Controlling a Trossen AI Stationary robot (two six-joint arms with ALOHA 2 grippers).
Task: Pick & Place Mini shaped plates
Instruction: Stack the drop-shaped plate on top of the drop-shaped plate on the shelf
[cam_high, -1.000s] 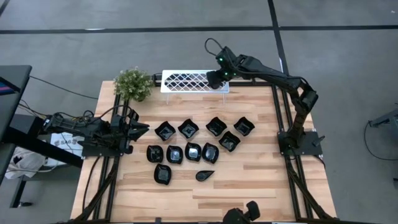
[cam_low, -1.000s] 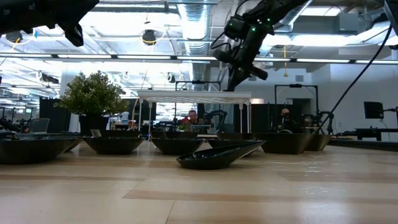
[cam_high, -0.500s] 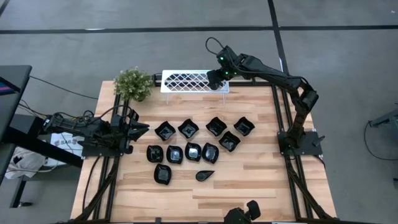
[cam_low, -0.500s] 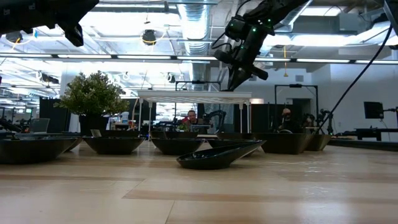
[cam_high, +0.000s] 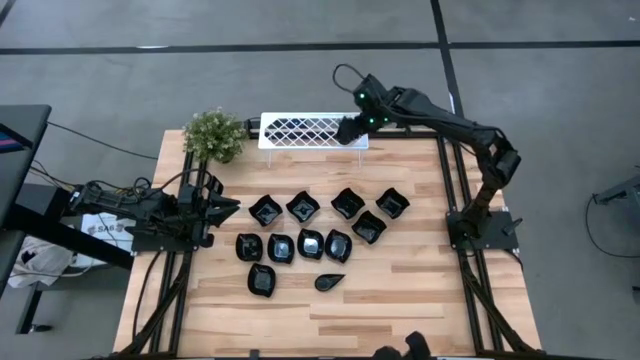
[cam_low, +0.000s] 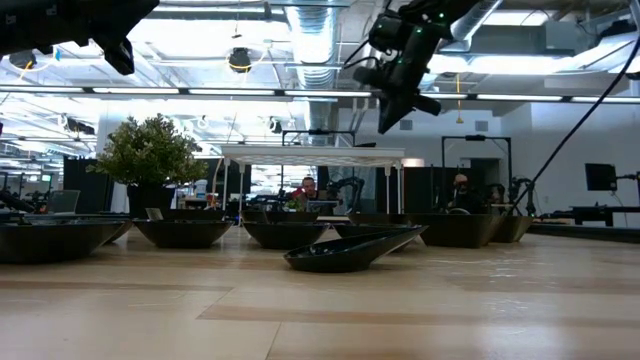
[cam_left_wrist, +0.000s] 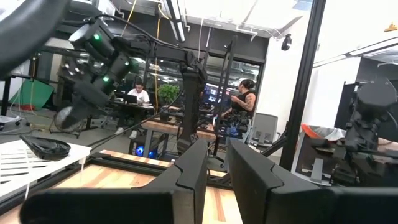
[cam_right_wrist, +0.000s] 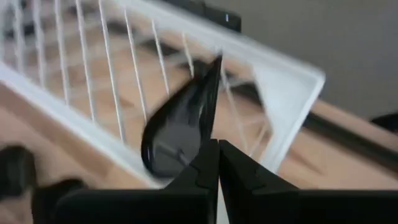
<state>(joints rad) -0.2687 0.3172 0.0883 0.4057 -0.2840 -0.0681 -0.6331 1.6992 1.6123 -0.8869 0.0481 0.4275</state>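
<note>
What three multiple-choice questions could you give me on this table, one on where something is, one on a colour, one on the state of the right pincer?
1. Where does the plant stand?
A. Among the dishes
B. At the table's corner, beside the rack's end on the left arm's side
C. On the rack

2. What colour are the dishes on the table?
A. White
B. Green
C. Black

3. How is the right pincer?
A. Shut and empty, over the rack
B. Wide open over the table's middle
C. Shut on the plant

Key:
1 B: the plant sits by that end of the rack.
2 C: the dishes are glossy black.
3 A: the right pincer has its tips together, and a dish lies on the rack beyond them.
</note>
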